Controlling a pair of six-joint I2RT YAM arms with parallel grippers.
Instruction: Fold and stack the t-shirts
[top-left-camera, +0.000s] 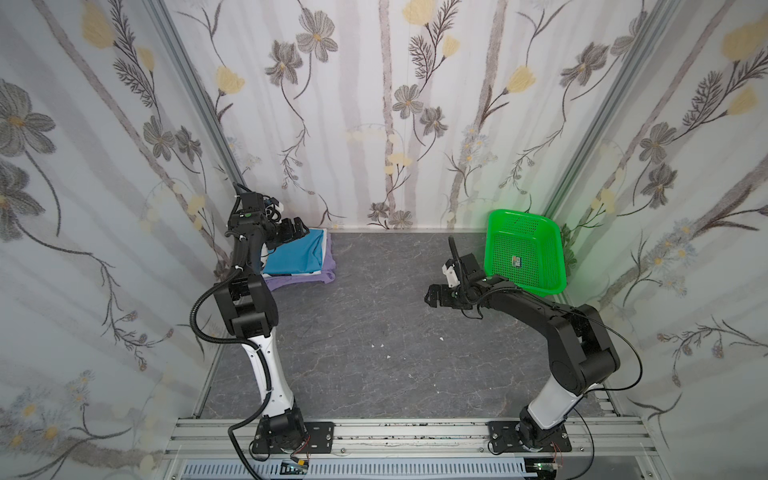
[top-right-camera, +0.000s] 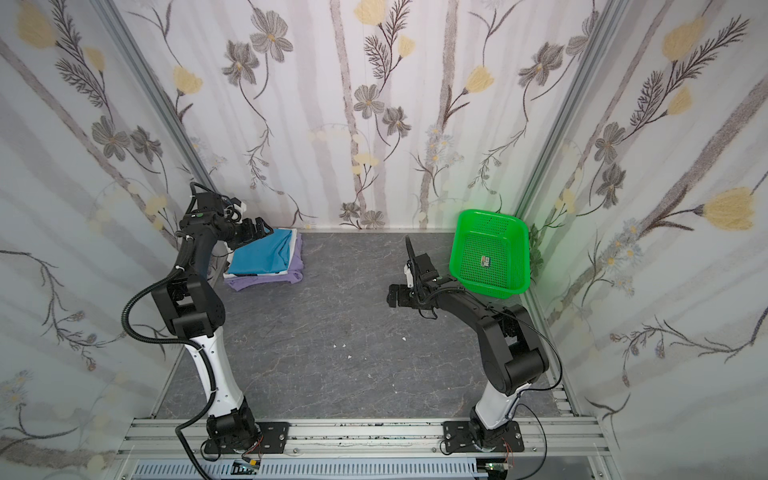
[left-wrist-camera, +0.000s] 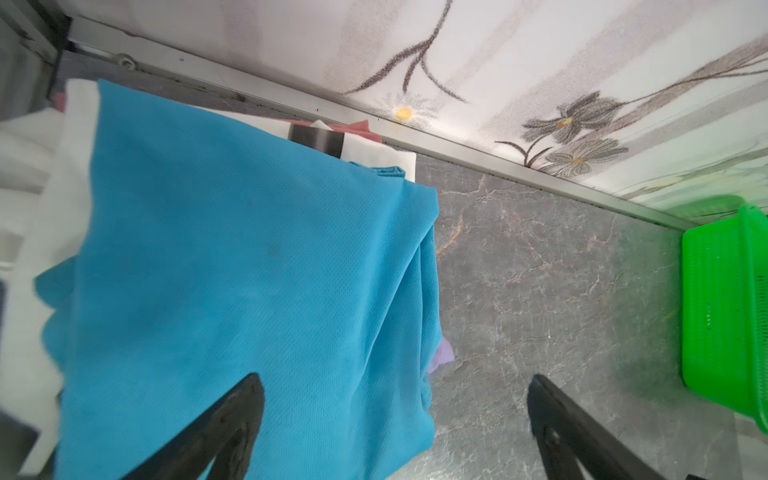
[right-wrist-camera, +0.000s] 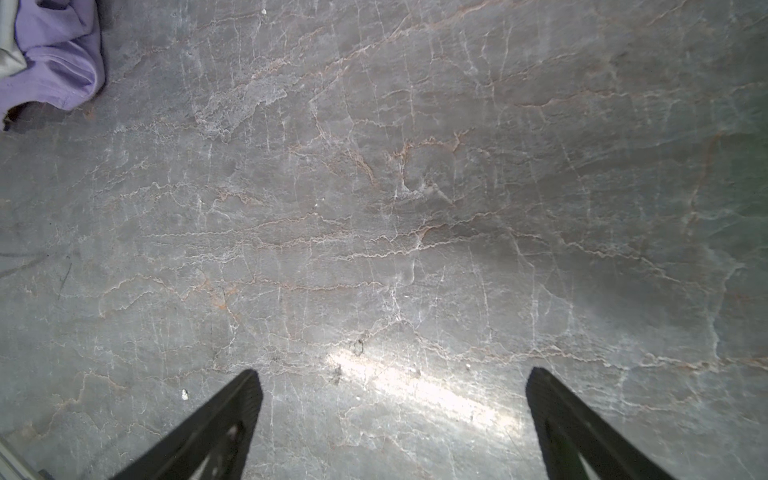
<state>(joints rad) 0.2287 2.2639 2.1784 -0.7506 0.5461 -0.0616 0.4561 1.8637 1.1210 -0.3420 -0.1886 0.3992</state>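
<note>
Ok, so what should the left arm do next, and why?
Probably lift the left gripper straight up and clear. Its jaws are open, holding nothing, the blue shirt lies folded on the white shirt and purple shirt, and the basket looks empty.

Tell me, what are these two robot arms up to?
They are folding and stacking t-shirts. A pile sits in the far left corner of the table: teal shirt on top, white shirt under it, lavender shirt at the bottom. The left arm's fingers are open above the teal shirt, holding nothing. The right arm's fingers are open over bare table. The green basket holds no shirts.
</note>
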